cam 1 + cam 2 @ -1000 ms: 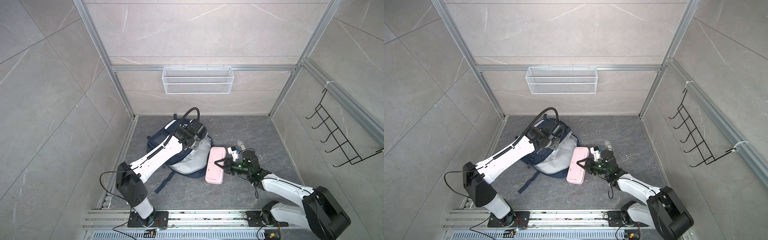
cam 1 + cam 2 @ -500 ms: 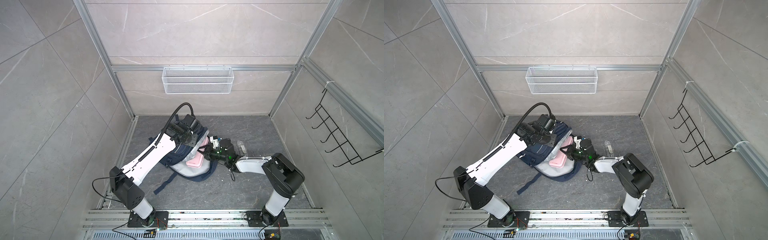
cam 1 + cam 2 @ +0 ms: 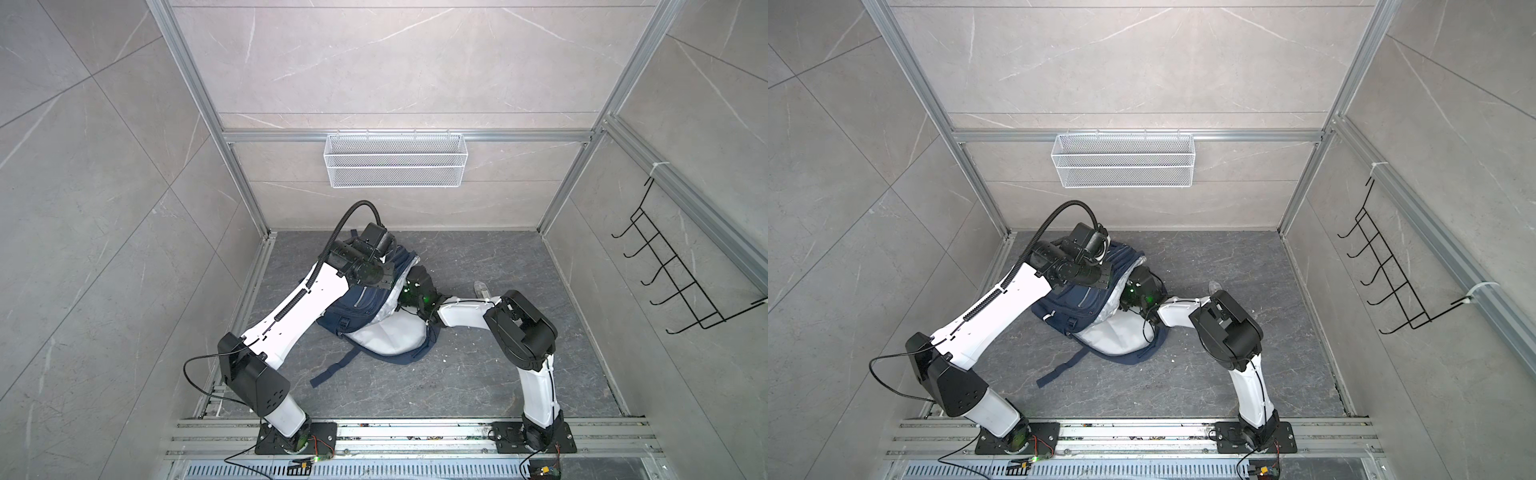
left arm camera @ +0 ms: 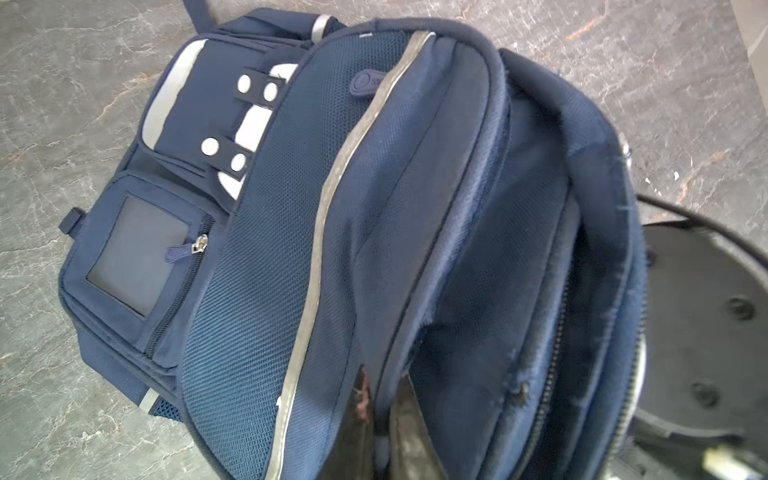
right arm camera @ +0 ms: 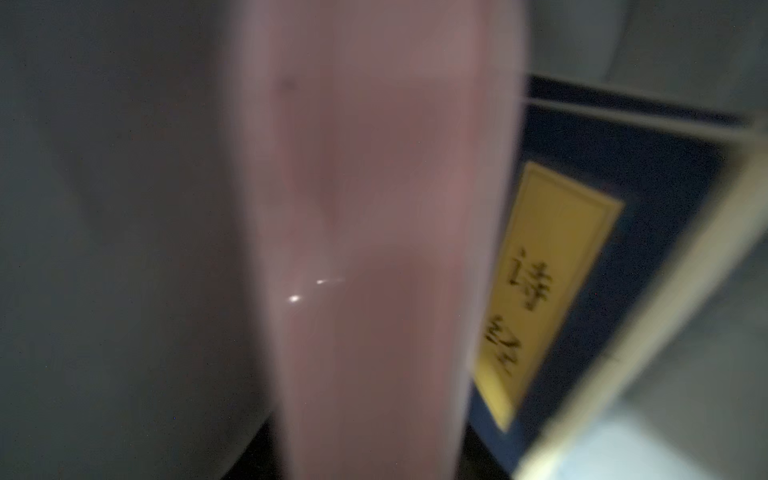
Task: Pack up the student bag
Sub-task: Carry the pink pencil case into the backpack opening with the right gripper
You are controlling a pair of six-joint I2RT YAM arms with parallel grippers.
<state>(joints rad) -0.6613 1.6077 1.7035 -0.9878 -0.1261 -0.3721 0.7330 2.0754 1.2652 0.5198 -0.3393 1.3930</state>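
A: Status on the bag pack?

B: Roughly mid-way, I'd say. The student bag lies on the counter, toward the back, betw. the two arms, main compartment open.

A: Left side?

B: The left end effector is pinched narrow on the fabric edge of the opening and holds the mouth up & apart. Plain in the left wrist view.

A: And right?

B: The right end effector reaches into the mouth from the right. Its tips are hidden by fabric in both top views. The right wrist view is filled w/ a blurred pink case, v. close to the lens. Jaws just show at the bottom edge, one each side of the case, but can't tell if the case is gripped or let go.

A: Anything else inside?

B: Yes, a navy book w/ a yellow label, just beside the pink case. So at least one book looks packed already.

A: What's left?

B: My guess: free the case, draw the right arm out w/o dragging the flap, then zip up. Main zip is open atm. Also a small clear item lies on the counter by the right arm. It's too small to ID and may need packing too.

A: Risk?

B: Soft fabric. If the left pinch slips, the mouth could fall shut on the right arm.
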